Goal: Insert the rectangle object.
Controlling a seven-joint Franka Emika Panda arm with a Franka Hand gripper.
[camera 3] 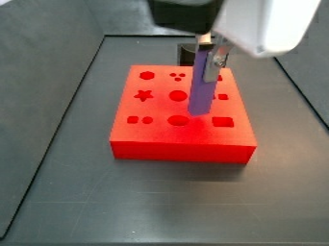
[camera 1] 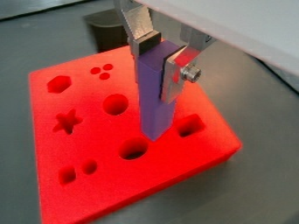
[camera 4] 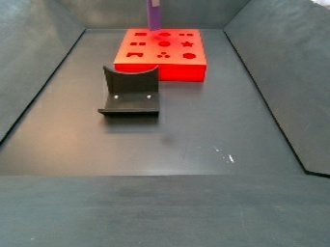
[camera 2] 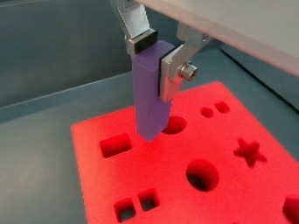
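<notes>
The rectangle object (camera 1: 156, 92) is a long purple-blue bar, held upright in my gripper (camera 1: 162, 54), which is shut on its upper end. It also shows in a wrist view (camera 2: 151, 92) and in both side views (camera 3: 202, 86) (camera 4: 154, 13). The bar hangs above the red block (camera 1: 82, 149), its lower end just over the block's top, near a round hole (camera 1: 133, 150) and a rectangular hole (camera 1: 190, 128). In a wrist view the rectangular hole (camera 2: 114, 145) lies beside the bar's lower end. I cannot tell whether the tip touches the block.
The red block (camera 3: 180, 139) has several shaped holes: star (camera 3: 144, 95), hexagon, circles, squares. A dark grey curved holder (camera 4: 130, 93) stands in front of the block (camera 4: 161, 53). Dark bin walls rise around the floor (camera 4: 180, 164).
</notes>
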